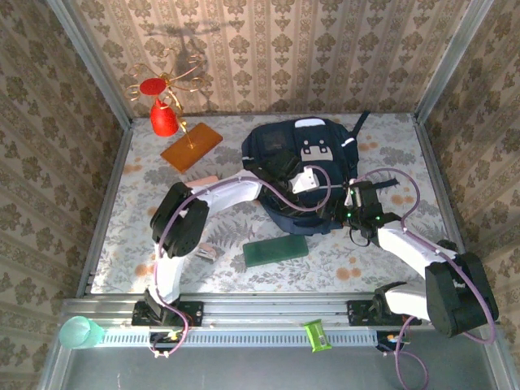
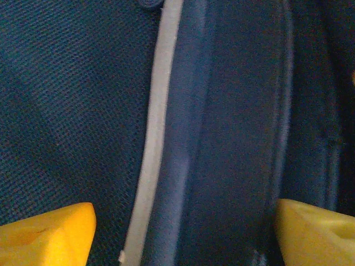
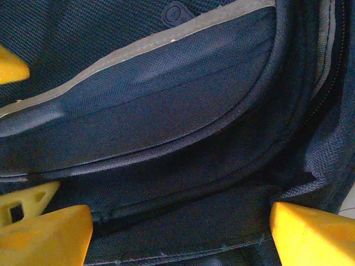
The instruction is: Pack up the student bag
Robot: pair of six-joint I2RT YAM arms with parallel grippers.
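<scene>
The student bag (image 1: 280,146), dark navy with grey trim, lies at the back middle of the table. My left gripper (image 1: 311,180) hovers over its front face, and my right gripper (image 1: 352,203) sits at its right edge. In the left wrist view the left gripper (image 2: 186,238) is open, its yellow fingertips (image 2: 44,238) wide apart over navy fabric and a grey trim strip (image 2: 152,138). The right gripper (image 3: 180,235) is open too, spanning a zip seam (image 3: 183,160) of the bag (image 3: 166,105). Nothing is held by either.
A green flat case (image 1: 276,250) lies just in front of the bag. An orange book (image 1: 191,146) and a red ornament (image 1: 165,114) stand at the back left. A small packet (image 1: 207,252) lies near the left arm. A teal cup (image 1: 79,331) sits on the front rail.
</scene>
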